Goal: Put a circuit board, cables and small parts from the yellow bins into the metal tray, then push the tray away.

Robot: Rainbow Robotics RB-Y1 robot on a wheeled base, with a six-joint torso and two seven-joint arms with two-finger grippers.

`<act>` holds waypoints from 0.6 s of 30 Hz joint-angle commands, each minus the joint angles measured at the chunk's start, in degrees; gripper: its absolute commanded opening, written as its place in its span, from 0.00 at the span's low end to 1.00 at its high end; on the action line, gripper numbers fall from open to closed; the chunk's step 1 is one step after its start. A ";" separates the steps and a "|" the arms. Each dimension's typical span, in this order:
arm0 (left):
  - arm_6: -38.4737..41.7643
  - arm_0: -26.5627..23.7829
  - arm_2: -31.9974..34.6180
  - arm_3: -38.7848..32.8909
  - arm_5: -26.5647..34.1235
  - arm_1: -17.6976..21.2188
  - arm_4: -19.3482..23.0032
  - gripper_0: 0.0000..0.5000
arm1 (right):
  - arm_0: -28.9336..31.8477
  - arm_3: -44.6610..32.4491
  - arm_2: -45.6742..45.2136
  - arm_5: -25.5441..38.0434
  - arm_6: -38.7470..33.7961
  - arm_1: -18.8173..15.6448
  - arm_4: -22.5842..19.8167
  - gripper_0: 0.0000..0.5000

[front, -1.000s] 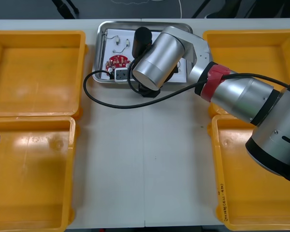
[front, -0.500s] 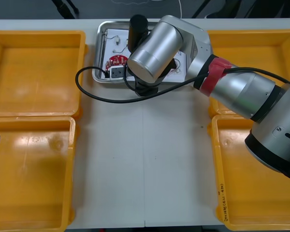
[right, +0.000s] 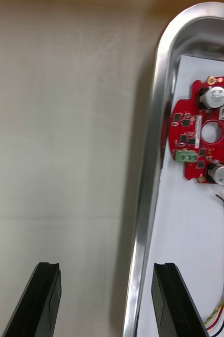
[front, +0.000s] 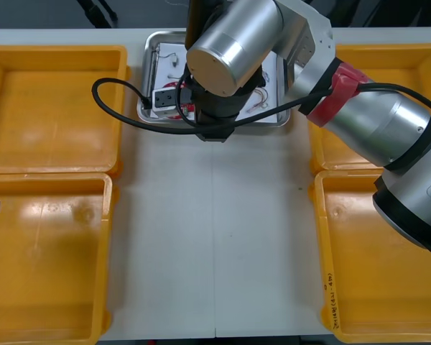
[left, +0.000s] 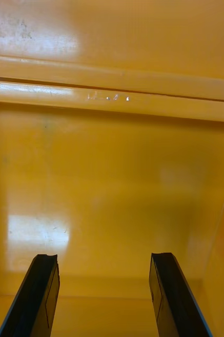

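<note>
Reaching across the table (front: pixel 215 237) with its wrist bent down, the right gripper (right: pixel 104 268) stands open astride the rim of the metal tray (right: pixel 159 105), with the circuit board (right: pixel 204 131) inside. The left gripper (left: pixel 104 258) hangs open over a yellow bin (left: pixel 112 174).

**Bright metal, glossy plastic, matt table**

We see the tray (right: pixel 146 210) as bare polished metal at its rim, almost mirror-bright. Its lining (right: pixel 183 253) is flat, white and paper-like. The board (right: pixel 204 134) is red with a faint lacquered sheen. The bins (left: pixel 112 174) look like smooth, glossy plastic that throws back the lights. The table (front: pixel 215 237) is pale and matt. The right arm (front: pixel 233 43) wears satin-brushed metal, and the cable (front: pixel 94 93) is dull black.
</note>
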 commanded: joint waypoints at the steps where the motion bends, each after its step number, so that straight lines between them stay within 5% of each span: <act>1: -5.55 1.19 1.73 -1.79 0.35 2.60 0.44 1.00 | -2.63 -7.33 -1.83 4.40 -8.56 -4.16 -2.80 1.00; 18: -5.55 1.19 1.73 -1.79 0.35 2.60 0.44 1.00 | 8.27 -28.69 -5.78 13.19 -36.86 -17.52 -10.54 1.00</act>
